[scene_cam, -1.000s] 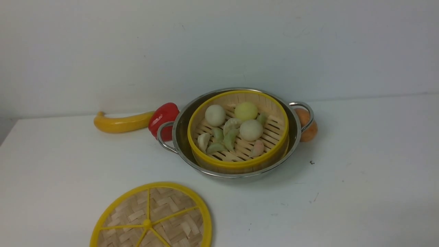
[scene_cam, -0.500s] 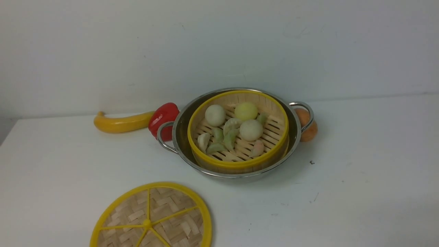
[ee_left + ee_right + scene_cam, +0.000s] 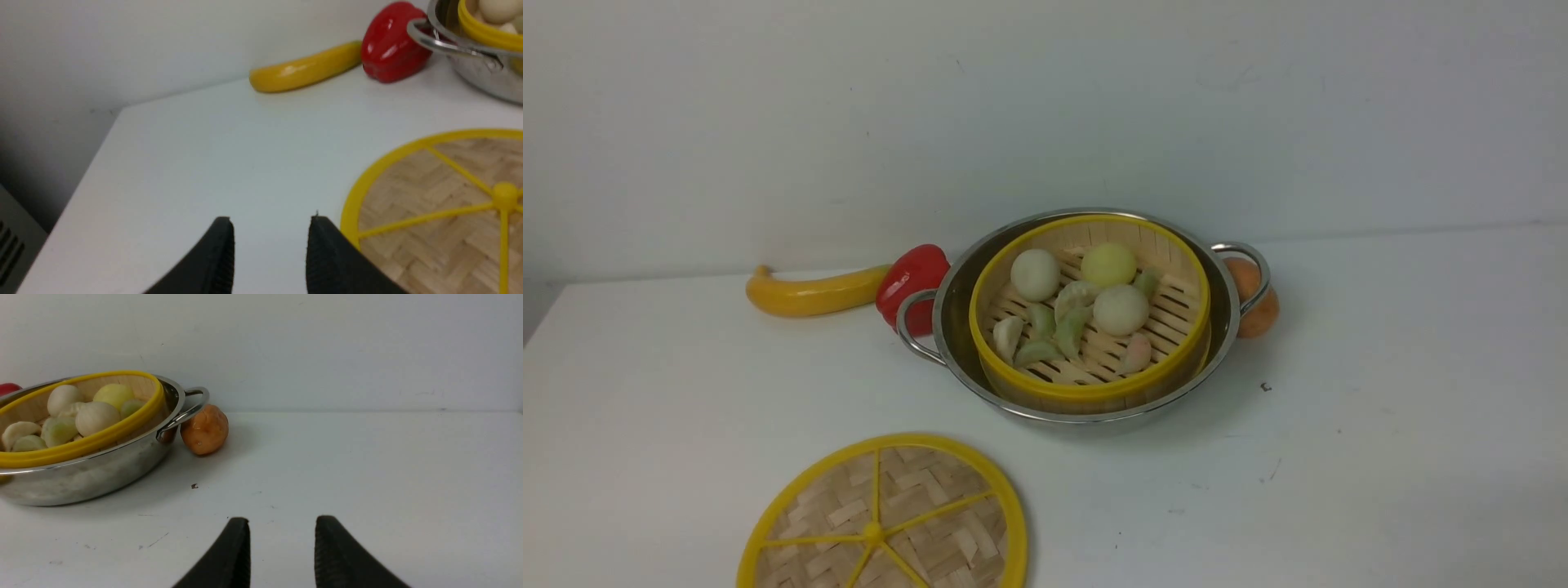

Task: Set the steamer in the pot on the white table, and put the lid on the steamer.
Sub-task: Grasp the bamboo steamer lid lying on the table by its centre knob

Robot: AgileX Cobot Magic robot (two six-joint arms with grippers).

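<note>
As you scan the counter [image 3: 1405, 425] from its left side, your left hand [image 3: 271, 221] comes first. It shows only in its own wrist view, its two black fingers [image 3: 216, 257] apart with nothing between them, over bare counter just left of the lid.

At the far left, by the wall, you have a yellow banana [image 3: 813, 292] lying on its side. Its right end meets, or almost meets, a red pepper [image 3: 913, 282]. The pepper sits right against the pot's left handle [image 3: 902, 322].

Nearer to you, at the front left, the lid [image 3: 882, 523] lies flat on the counter, spokes up. It is well apart from the pot and partly cut off by the near edge of the front view.

In the middle, toward the far side, the pot [image 3: 954, 314] stands on the counter with the steamer [image 3: 1086, 390] set inside it, the steamer's yellow rim a little above the steel rim. The steamer is uncovered, so you can see white, yellow and green buns and dumplings [image 3: 1119, 309] on its slatted floor.

Just behind the pot's right handle [image 3: 1262, 273] rests a round orange fruit [image 3: 1262, 318], touching it or nearly so.

Farthest right, your right hand [image 3: 282, 519] also shows only in its wrist view. Its fingers stand apart, clamped on nothing, over bare counter to the near right of the pot.
</note>
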